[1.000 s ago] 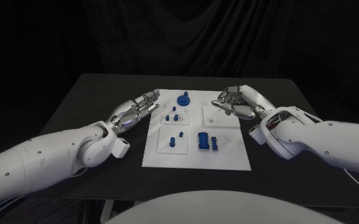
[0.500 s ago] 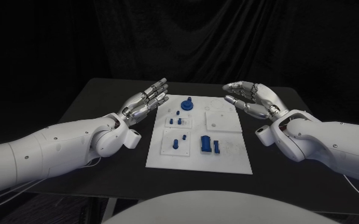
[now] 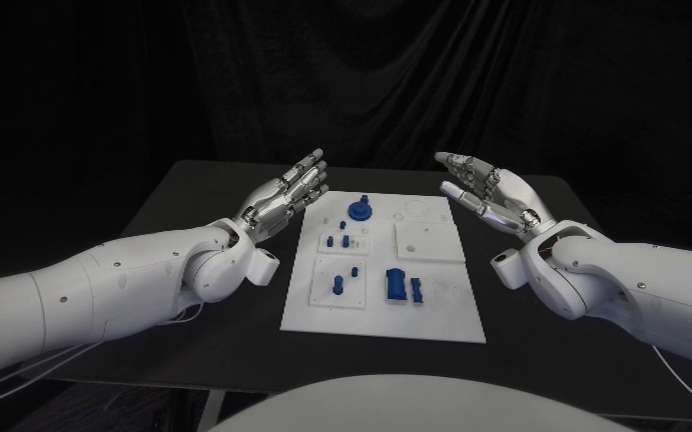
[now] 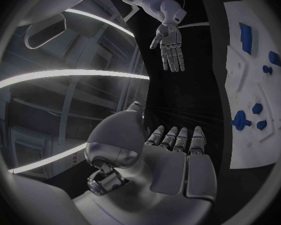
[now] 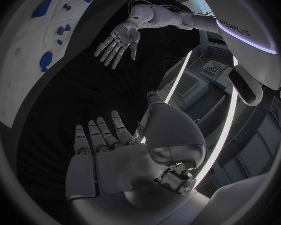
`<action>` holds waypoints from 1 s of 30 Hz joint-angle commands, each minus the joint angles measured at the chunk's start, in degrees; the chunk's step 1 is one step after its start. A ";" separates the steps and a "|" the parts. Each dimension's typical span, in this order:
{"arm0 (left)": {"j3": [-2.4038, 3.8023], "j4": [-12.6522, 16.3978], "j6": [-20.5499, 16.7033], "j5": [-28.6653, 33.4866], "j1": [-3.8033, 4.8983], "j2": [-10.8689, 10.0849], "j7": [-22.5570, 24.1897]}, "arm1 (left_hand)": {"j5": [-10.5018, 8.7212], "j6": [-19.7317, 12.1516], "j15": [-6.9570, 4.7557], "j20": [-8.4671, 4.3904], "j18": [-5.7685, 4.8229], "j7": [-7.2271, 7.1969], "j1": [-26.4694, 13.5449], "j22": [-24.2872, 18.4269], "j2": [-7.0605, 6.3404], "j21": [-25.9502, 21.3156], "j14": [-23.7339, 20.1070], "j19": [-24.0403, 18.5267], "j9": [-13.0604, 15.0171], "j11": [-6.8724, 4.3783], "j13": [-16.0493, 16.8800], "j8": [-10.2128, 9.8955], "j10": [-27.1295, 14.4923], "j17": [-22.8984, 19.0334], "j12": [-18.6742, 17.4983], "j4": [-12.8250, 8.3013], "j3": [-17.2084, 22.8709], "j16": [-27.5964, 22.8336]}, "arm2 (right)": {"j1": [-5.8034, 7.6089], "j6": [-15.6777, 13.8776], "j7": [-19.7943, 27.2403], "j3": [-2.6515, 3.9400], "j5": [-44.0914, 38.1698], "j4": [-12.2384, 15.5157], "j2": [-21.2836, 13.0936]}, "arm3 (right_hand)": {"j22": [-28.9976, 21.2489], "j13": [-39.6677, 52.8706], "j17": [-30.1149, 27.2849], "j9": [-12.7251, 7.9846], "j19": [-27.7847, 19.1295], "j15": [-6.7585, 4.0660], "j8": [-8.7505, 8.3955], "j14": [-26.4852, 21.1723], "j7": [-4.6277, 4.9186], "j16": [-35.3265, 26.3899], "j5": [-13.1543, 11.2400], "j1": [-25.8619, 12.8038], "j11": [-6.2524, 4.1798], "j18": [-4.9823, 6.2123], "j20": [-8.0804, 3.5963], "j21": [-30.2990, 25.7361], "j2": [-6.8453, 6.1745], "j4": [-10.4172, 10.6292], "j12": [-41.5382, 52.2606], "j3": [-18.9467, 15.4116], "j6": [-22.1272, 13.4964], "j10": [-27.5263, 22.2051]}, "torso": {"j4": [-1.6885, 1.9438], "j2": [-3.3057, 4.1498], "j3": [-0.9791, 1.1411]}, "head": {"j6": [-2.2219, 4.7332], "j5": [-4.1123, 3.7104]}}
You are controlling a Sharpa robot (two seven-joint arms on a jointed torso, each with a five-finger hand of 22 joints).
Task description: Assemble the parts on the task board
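Observation:
The white task board lies in the middle of the black table, with several blue parts on it: a round knobbed part at the far end, small pegs in the middle, a taller block near the front. My left hand is raised above the table left of the board, palm turned inward, fingers straight and apart, holding nothing. My right hand is raised on the board's right side, fingers spread, empty. The board and the right hand also appear in the left wrist view, the left hand in the right wrist view.
The black table extends on both sides of the board. A dark curtain hangs behind the table's far edge.
Both hands have lifted off the board's far end and opened out, fingers straightening, palms now facing each other. The head view has shifted slightly.

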 commanded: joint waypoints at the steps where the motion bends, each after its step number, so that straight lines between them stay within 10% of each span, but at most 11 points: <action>1: 0.80 1.09 -5.21 1.21 0.16 0.23 -0.65 | -4.79 -0.58 -1.18 -2.08 -2.24 1.97 -18.31 -0.10 -3.96 -0.20 -0.01 -0.01 -0.19 -0.62 -0.22 -0.44 -0.21 -0.05 -0.82 -3.98 3.00 -0.39 | -0.31 -3.45 -1.43 1.31 5.05 0.05 1.12 | -1.96 -2.71 -0.74 -2.51 -1.99 -3.02 -4.90 -2.31 -2.70 -2.19 -4.54 -18.33 -3.26 -2.06 -4.12 -0.59 -1.87 -4.00 -6.54 3.88 -4.66 -3.86 | -0.30 0.97 0.27 | 1.91 -0.35; 3: 1.47 1.80 -7.80 1.77 0.22 0.31 -1.15 | -5.63 -0.58 -1.18 -2.27 -2.25 6.31 -21.54 -0.10 -4.66 -0.20 -0.01 -0.01 -0.19 -0.62 -0.22 -0.44 -0.21 -0.05 -0.82 -4.71 3.51 -0.39 | -0.50 -4.99 -2.05 2.55 7.65 0.02 2.05 | -6.02 -3.20 -0.74 -2.96 -1.99 -3.46 -5.73 -2.76 -2.70 -2.65 -5.32 -21.44 -3.72 -2.61 -4.92 -0.59 -1.87 -4.68 -7.65 3.88 -5.52 -3.86 | -0.48 1.51 0.43 | 3.20 -0.56; 5: 2.28 2.64 -10.91 2.45 0.30 0.40 -1.75 | -6.32 -0.58 -1.18 -6.55 -2.87 6.31 -24.08 -0.10 -5.20 -0.20 -0.01 -0.01 -0.19 -0.62 -0.22 -0.44 -0.21 -0.05 -0.82 -5.19 3.99 -0.39 | -0.74 -6.85 -2.79 4.04 10.76 -0.02 3.16 | -6.02 -3.58 -0.74 -3.30 -1.99 -3.84 -6.40 -6.91 -2.70 -6.81 -5.92 -23.88 -4.14 -2.61 -5.39 -0.59 -1.87 -5.15 -8.53 3.88 -6.12 -3.86 | -0.69 2.15 0.63 | 4.76 -0.81; 8: 3.69 4.11 -16.31 3.62 0.43 0.56 -2.80 | -7.34 -0.58 -1.18 -6.55 -2.86 6.31 -27.99 -0.10 -6.04 -0.20 -0.01 -0.01 -0.19 -0.62 -0.22 -0.44 -0.21 -0.05 -0.82 -6.04 4.62 -0.39 | -1.14 -10.04 -4.08 6.60 16.10 -0.08 5.06 | -6.02 -4.14 -0.74 -7.73 -1.99 -4.64 -7.40 -6.91 -2.70 -6.81 -6.86 -27.65 -4.71 -6.65 -6.22 -0.59 -1.87 -5.93 -9.86 3.88 -7.04 -3.86 | -1.05 3.26 0.96 | 7.46 -1.24; 10: 4.67 5.13 -20.07 4.44 0.53 0.68 -3.52 | -7.94 -0.58 -1.18 -6.55 -7.47 6.31 -30.29 -0.10 -6.53 -0.20 -0.01 -0.01 -0.19 -0.62 -0.22 -0.44 -0.21 -0.05 -0.82 -6.47 5.05 -0.39 | -1.39 -12.00 -4.86 8.17 19.39 -0.12 6.24 | -6.02 -8.35 -0.74 -7.73 -1.99 -5.05 -8.00 -6.91 -2.70 -6.81 -7.37 -29.87 -5.00 -6.65 -6.76 -0.59 -1.87 -6.36 -10.66 3.88 -7.71 -3.86 | -1.29 3.98 1.17 | 9.20 -1.52; 11: 5.38 5.88 -22.83 5.04 0.59 0.76 -4.06 | -8.36 -0.58 -1.18 -6.55 -7.47 6.31 -31.84 -0.10 -6.86 -0.20 -0.01 -0.01 -0.19 -0.62 -0.22 -0.44 -0.21 -0.05 -0.82 -6.90 9.27 -0.39 | -1.55 -13.24 -5.37 9.17 21.47 -0.15 6.98 | -6.02 -8.35 -0.74 -7.73 -1.99 -9.26 -8.38 -6.91 -2.70 -6.81 -7.77 -31.30 -5.35 -6.65 -7.00 -0.59 -1.87 -6.74 -11.16 3.88 -8.04 -3.86 | -1.43 4.44 1.31 | 10.31 -1.70; 14: 6.78 7.33 -28.18 6.21 0.73 0.92 -5.09 | -9.05 -0.58 -1.18 -6.55 -7.47 6.31 -34.50 -0.10 -7.43 -0.20 -0.01 -0.01 -0.19 -0.62 -0.22 -0.44 -0.21 -0.05 -0.82 -7.64 9.27 -0.39 | -1.80 -15.21 -6.16 10.76 24.77 -0.19 8.16 | -6.02 -8.35 -0.74 -7.73 -1.99 -9.26 -9.08 -6.91 -2.70 -6.81 -8.40 -33.92 -5.66 -6.65 -7.60 -0.59 -1.87 -7.26 -12.10 3.88 -8.75 -3.86 | -1.68 5.18 1.53 | 12.10 -1.99; 15: 7.24 7.82 -29.97 6.60 0.77 0.97 -5.44 | -9.29 -0.58 -1.18 -6.55 -7.47 6.31 -35.39 -0.10 -7.62 -0.20 -0.01 -0.01 -0.19 -0.62 -0.22 -0.44 -0.21 -0.05 -0.82 -7.76 9.27 -0.39 | -1.86 -15.74 -6.37 11.18 25.65 -0.20 8.47 | -6.02 -8.35 -0.74 -7.73 -1.99 -9.26 -9.30 -6.91 -2.70 -6.81 -8.60 -34.77 -9.77 -6.65 -7.73 -0.59 -1.87 -7.47 -12.40 3.88 -8.85 -3.86 | -1.74 5.38 1.59 | 12.59 -2.07; 19: 9.16 9.82 -37.34 8.20 0.95 1.19 -6.86 | -10.22 -0.58 -1.18 -6.55 -7.47 6.31 -38.94 -0.10 -12.34 -0.20 -0.01 -0.01 -0.19 -0.62 -0.22 -0.44 -0.21 -0.05 -0.82 -12.52 9.27 -0.39 | -2.06 -17.28 -6.99 12.41 28.23 -0.23 9.40 | -6.02 -8.35 -0.74 -7.73 -1.99 -9.26 -10.22 -6.91 -2.70 -6.81 -9.45 -38.19 -9.77 -6.65 -8.45 -0.59 -1.87 -8.06 -13.63 3.88 -9.68 -3.86 | -1.94 6.00 1.78 | 14.09 -2.31; 20: 9.50 10.18 -38.66 8.49 0.98 1.23 -7.11 | -10.39 -0.58 -1.18 -6.55 -7.47 6.31 -39.63 -0.10 -12.34 -0.20 -0.01 -0.01 -0.19 -0.62 -0.22 -0.44 -0.21 -0.05 -0.82 -12.52 9.27 -0.39 | -2.08 -17.43 -7.05 12.54 28.50 -0.23 9.49 | -6.02 -8.35 -0.74 -7.73 -1.99 -9.26 -10.38 -6.91 -2.70 -6.81 -9.64 -38.87 -9.77 -6.65 -12.59 -0.59 -1.87 -12.09 -13.86 3.88 -9.90 -3.86 | -1.97 6.07 1.80 | 14.27 -2.34; 30: 11.39 12.15 -45.91 10.07 1.16 1.45 -8.51 | -14.97 -0.58 -1.18 -6.55 -7.47 6.31 -45.48 -0.10 -12.34 -0.20 -0.01 -0.01 -0.19 -0.62 -0.22 -0.44 -0.21 -0.05 -0.82 -12.52 9.27 -0.39 | -2.09 -17.55 -7.10 12.63 28.69 -0.23 9.56 | -6.02 -8.35 -0.74 -7.73 -1.99 -9.26 -14.91 -6.91 -2.70 -6.81 -13.79 -44.31 -9.77 -6.65 -12.59 -0.59 -1.87 -12.09 -15.81 3.88 -14.37 -3.86 | -1.99 6.15 1.82 | 14.47 -2.37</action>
